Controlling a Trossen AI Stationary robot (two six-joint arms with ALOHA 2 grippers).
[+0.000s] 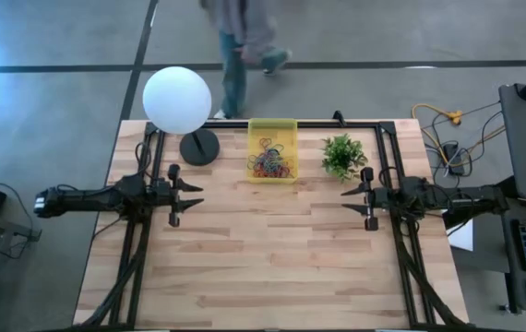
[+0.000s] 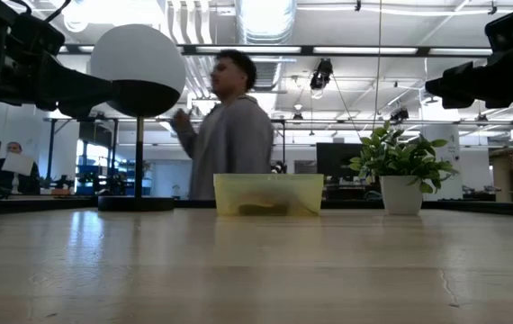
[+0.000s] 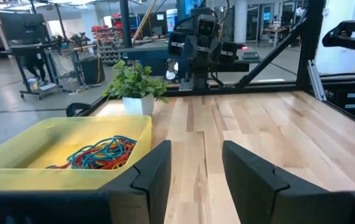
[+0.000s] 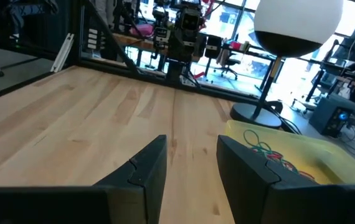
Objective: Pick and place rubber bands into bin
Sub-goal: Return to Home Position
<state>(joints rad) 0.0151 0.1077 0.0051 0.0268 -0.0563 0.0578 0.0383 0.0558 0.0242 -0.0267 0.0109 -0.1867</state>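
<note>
The yellow translucent bin (image 1: 272,149) stands at the table's far middle, with a tangle of rubber bands (image 1: 270,163) in red, orange, blue and green inside it. The bands also show in the left wrist view (image 3: 100,154) and the right wrist view (image 4: 266,151). My left gripper (image 1: 196,194) is open and empty at the left, raised above the table, its fingers pointing right. My right gripper (image 1: 347,199) is open and empty at the right, raised, its fingers pointing left. Both are nearer the front than the bin.
A white globe lamp (image 1: 177,100) on a black base (image 1: 199,147) stands left of the bin. A small green plant (image 1: 342,155) in a white pot stands right of it. A person (image 1: 241,46) walks past beyond the far edge. Bare wood lies between the grippers.
</note>
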